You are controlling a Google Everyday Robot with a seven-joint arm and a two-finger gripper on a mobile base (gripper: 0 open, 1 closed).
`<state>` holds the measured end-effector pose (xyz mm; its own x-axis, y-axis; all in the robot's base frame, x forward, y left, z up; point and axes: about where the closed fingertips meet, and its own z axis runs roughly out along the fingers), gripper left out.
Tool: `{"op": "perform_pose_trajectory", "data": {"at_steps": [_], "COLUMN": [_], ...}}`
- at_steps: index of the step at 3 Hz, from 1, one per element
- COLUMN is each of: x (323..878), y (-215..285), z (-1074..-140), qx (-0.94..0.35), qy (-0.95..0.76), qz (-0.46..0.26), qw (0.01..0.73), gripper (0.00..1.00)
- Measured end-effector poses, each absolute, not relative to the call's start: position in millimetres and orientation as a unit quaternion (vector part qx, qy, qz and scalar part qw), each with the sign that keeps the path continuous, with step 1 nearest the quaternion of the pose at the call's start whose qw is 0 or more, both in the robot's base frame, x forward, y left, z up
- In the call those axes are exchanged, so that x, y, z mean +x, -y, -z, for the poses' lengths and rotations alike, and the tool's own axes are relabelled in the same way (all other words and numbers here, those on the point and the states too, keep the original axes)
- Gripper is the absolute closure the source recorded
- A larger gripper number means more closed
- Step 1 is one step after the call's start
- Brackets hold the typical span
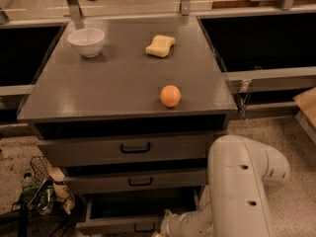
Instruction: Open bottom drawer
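The bottom drawer [111, 225] of the grey cabinet stands pulled out toward me, with its dark inside showing above a slim front panel. Its small black loop handle [144, 227] sits at the lower edge of the view. My white arm [237, 191] curls down from the right, and its wrist ends just right of that handle. The gripper [159, 233] is at the very bottom edge next to the handle, mostly cut off by the frame.
The middle drawer [98, 183] and top drawer [84, 151] are shut. On the cabinet top [113, 83] lie an orange [170, 96], a yellow sponge [160, 45] and a white bowl [86, 41]. A wire basket with bottles [42, 189] stands on the floor at left.
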<state>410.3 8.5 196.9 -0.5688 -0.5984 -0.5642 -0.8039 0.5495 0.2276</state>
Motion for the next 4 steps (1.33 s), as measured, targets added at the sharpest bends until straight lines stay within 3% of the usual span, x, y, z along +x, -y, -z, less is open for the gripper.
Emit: {"op": "perform_pose_trajectory", "data": {"at_steps": [4], "x": [381.1], "y": [-1.5], "z": [-194.7], "qx": [-0.417], "qy": [-0.855], "qz": [-0.233], "qw": [0.201], "gripper": [0.0]}}
